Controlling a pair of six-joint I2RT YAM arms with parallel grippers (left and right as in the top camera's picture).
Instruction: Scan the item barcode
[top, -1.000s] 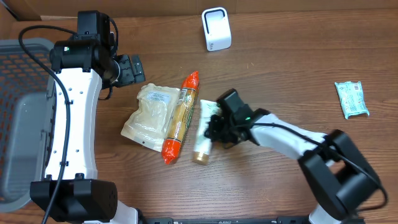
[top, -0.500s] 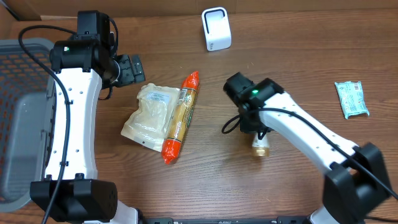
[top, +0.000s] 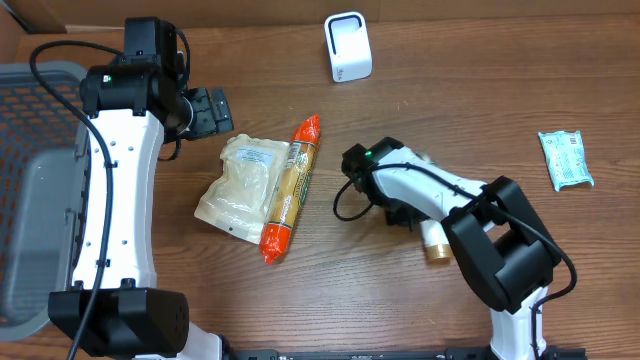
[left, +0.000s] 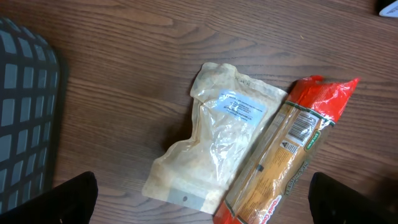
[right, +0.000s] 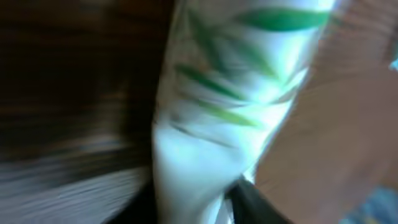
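A white tube with green leaf print (right: 217, 112) fills the blurred right wrist view, its flat end lying between two dark fingers (right: 273, 208). From overhead only its lower part and gold cap (top: 435, 247) show, pointing toward the table's front, just below my right gripper (top: 403, 212). The blur hides whether those jaws still press on it. The white barcode scanner (top: 348, 47) stands at the back, well away from the tube. My left gripper (top: 210, 110) (left: 199, 202) hangs wide open above the pouch and holds nothing.
A clear pouch (top: 240, 187) (left: 224, 140) and a long packet with red ends (top: 289, 190) (left: 289, 155) lie side by side left of centre. A green-and-white sachet (top: 566, 160) lies at the far right. A grey basket (top: 30, 200) stands at the left edge.
The right arm carried the tube away from beside the red-ended packet to the right; the tube now sits lower, cap toward the front. The left arm has not moved.
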